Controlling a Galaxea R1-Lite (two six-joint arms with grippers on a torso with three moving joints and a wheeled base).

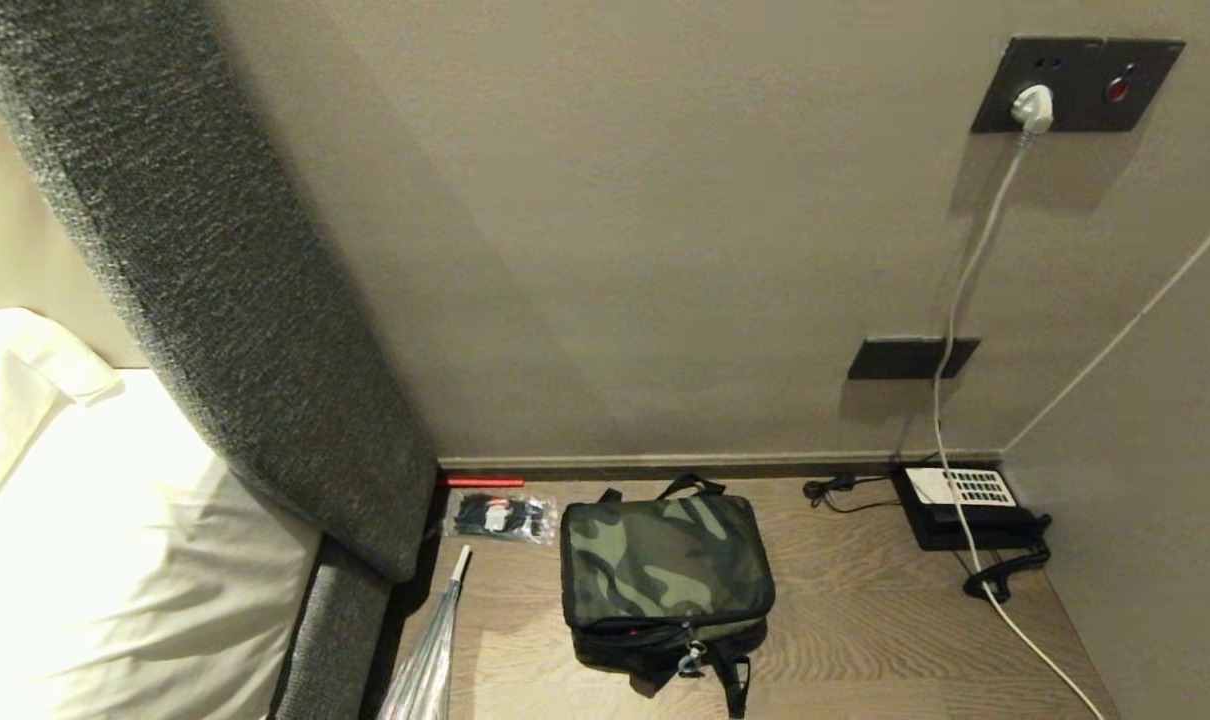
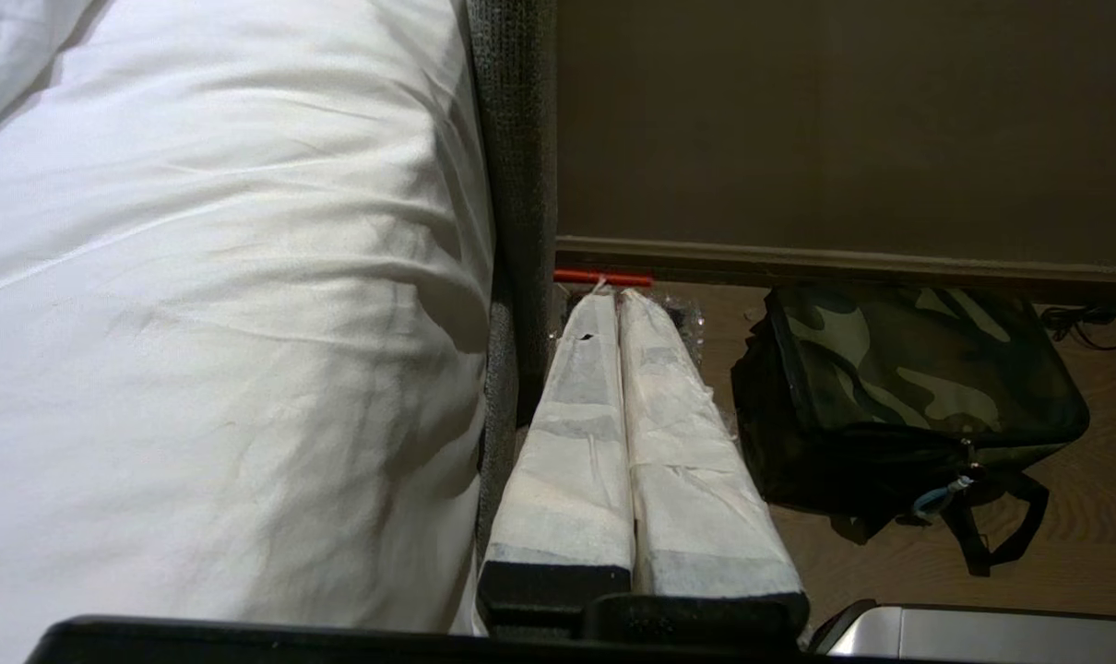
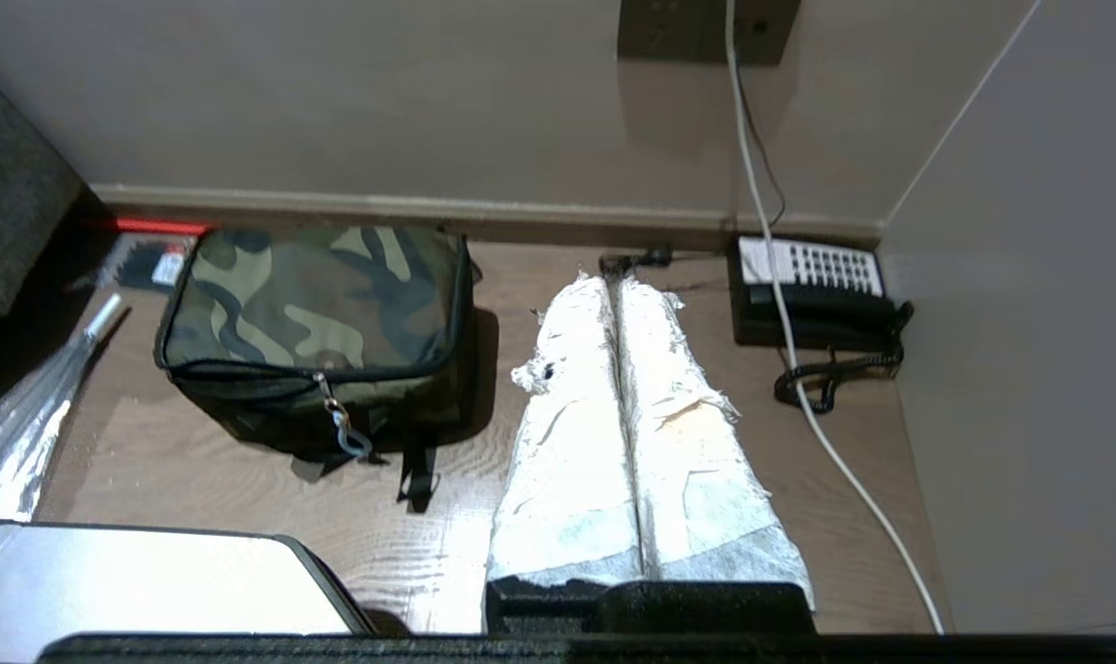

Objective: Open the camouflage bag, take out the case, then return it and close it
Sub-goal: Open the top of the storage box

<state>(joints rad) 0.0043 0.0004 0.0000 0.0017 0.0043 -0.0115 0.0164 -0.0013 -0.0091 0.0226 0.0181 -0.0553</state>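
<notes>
camouflage bag (image 3: 314, 323): soft, zipped; beyond-left of right hand (image 3: 621, 286)
grip: zip pull (image 3: 341, 429)
hands: both closed, empty; left hand (image 2: 618, 300)

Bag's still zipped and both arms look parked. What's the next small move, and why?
Probably bring the right gripper forward to the zip pull on the camouflage bag. The bag sits closed on the table, pull hanging at its near face, and both grippers, left gripper included, are shut and empty.
</notes>
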